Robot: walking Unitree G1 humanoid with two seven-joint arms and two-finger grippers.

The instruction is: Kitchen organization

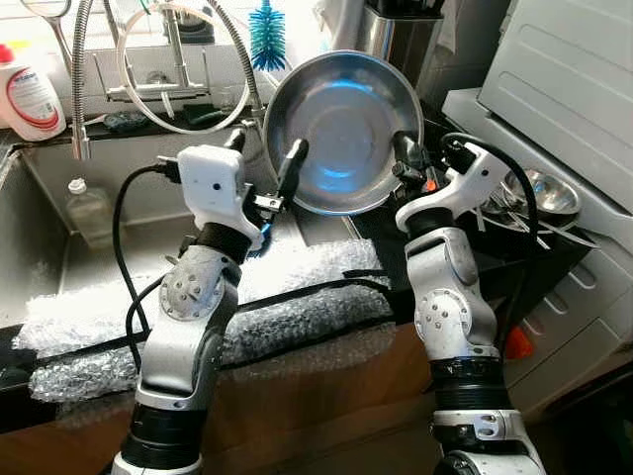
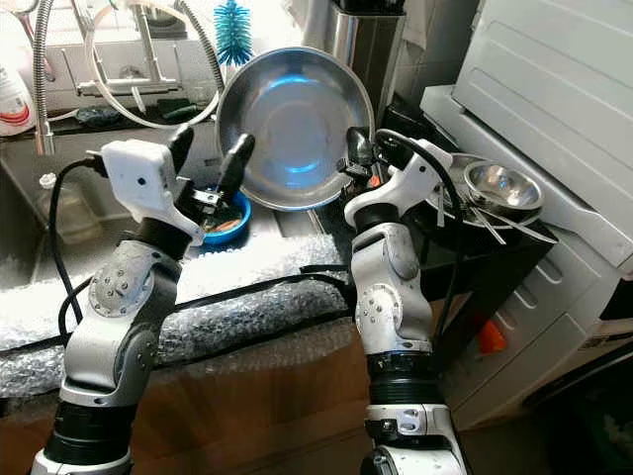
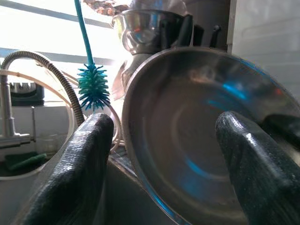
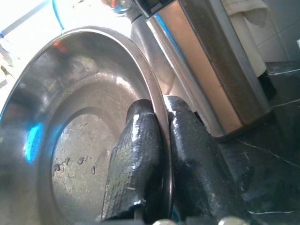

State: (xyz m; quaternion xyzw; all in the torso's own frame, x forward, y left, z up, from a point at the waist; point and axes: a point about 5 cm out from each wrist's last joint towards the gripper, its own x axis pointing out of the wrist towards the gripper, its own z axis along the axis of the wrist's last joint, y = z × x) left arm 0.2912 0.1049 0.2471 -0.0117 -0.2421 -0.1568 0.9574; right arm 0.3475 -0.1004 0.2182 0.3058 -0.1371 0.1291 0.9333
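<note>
Steel bowl [image 1: 341,129] held up on edge over the join of sink and counter, hollow side facing the robot. Pinched at its R rim by R gripper [image 4: 161,154], fingers narrow w/ the rim between them, one pad inside the bowl, one on the back. Specks of residue on the bowl's inner floor in R wrist view.

L gripper [image 1: 265,158] raised just beside the bowl's L edge, fingers spread wide, nothing between them; far finger close to the rim, contact not clear.

Behind: blue bottle brush [image 1: 267,35] upright near the coiled spring faucet hose [image 1: 79,79], white detergent bottle [image 1: 30,94] on the sill at far L, tall steel canister [image 4: 211,70] right behind the bowl. Small clear bottle [image 1: 87,208] in the sink [image 1: 59,257]. Bubble wrap [image 1: 287,307] along the counter's front edge, under the L arm. Blue dish w/ something orange in it [image 2: 226,220] low beside the L arm. To the R, smaller steel bowl [image 2: 499,185] on a dark rack w/ utensils.
</note>
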